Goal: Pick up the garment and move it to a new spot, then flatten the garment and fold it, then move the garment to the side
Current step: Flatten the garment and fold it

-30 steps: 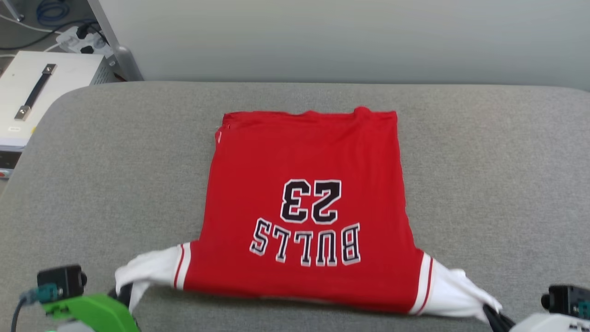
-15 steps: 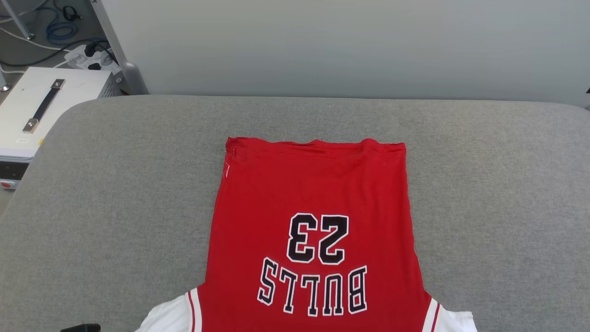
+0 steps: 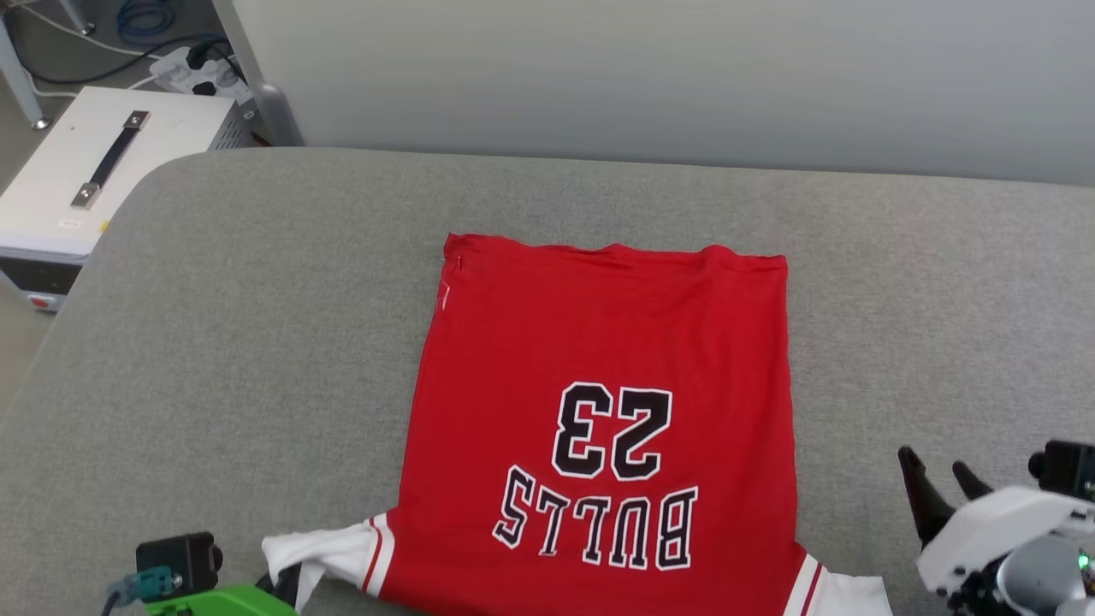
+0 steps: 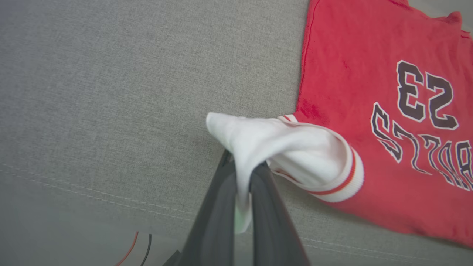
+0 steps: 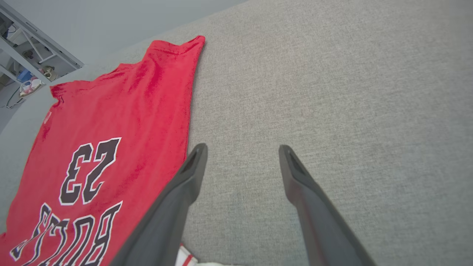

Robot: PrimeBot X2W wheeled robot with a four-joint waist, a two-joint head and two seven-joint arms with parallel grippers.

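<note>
- Your garment (image 3: 599, 342) lies flat on the gray pad (image 3: 257, 299), and its print looks upside down to you.
- Your left gripper (image 4: 242, 173) is pinched tight on its white sleeve (image 4: 266, 140).
- Your right gripper (image 5: 242, 147) has its fingers wide apart, holding nothing, over the pad just beside the red edge.

One shirt (image 3: 599, 342) on one grey padded surface (image 3: 257, 342). The shirt has two white sleeves (image 3: 329, 552), one at each lower corner, and one print made up of one word and one two-digit number. There are two pincers, the left pincer (image 4: 244, 162) and the right pincer (image 5: 242, 149), each with two dark fingers (image 5: 177, 192). Off the surface stand one white box (image 3: 51, 214) with one black handle (image 3: 109, 158), and one white power strip (image 3: 201, 73).
</note>
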